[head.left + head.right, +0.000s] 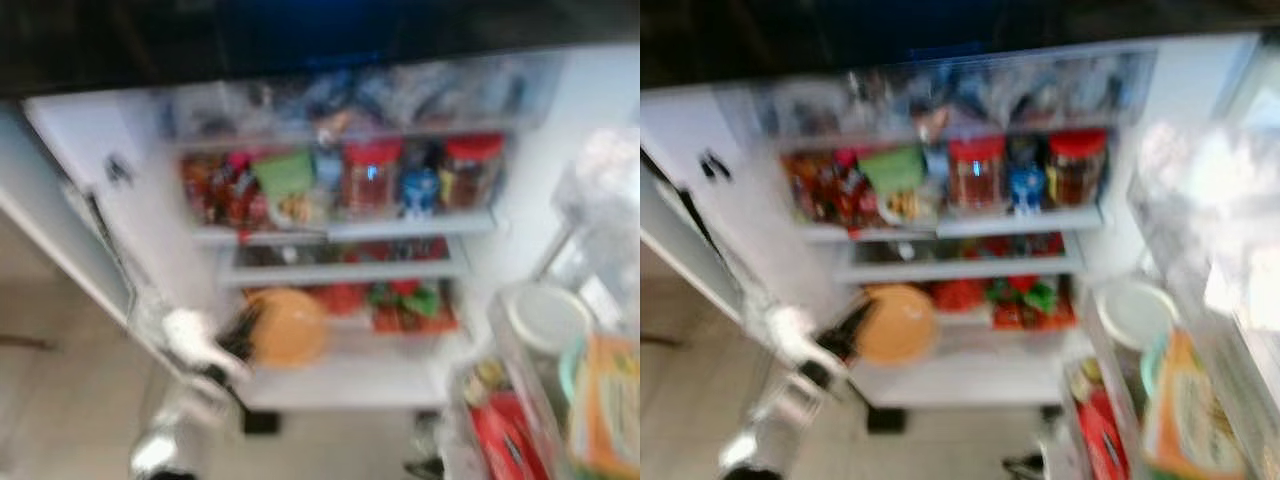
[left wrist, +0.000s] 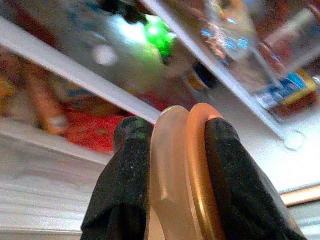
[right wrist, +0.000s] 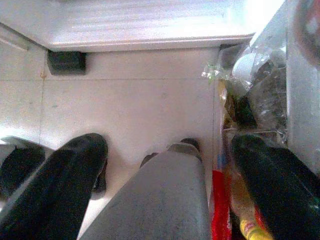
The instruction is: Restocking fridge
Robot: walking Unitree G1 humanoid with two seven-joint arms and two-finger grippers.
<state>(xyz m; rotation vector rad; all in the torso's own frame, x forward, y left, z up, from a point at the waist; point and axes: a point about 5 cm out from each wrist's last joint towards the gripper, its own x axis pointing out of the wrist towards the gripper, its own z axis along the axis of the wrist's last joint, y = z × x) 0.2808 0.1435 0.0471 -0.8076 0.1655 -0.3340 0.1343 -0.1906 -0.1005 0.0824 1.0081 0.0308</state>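
One orange plate (image 1: 288, 326) pinched edge-on in left claw (image 2: 176, 150), held just before fridge's lower shelf (image 1: 345, 380). Step in hand, judging: carrying plate in. Next move calls for level push onto shelf beyond claw. Red packets (image 1: 410, 305) behind plate crowd space. Right claw (image 3: 165, 165) spread, idle, low beside door bin (image 1: 520, 400).

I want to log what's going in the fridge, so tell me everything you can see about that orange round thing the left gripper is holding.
The orange round thing looks like a flat disc, perhaps a lidded plastic container; blur hides details. The left wrist view shows two stacked rims, one paler and translucent, one deeper orange. The left gripper is shut on its edge, a black finger on each side, holding it at the fridge's lower shelf.
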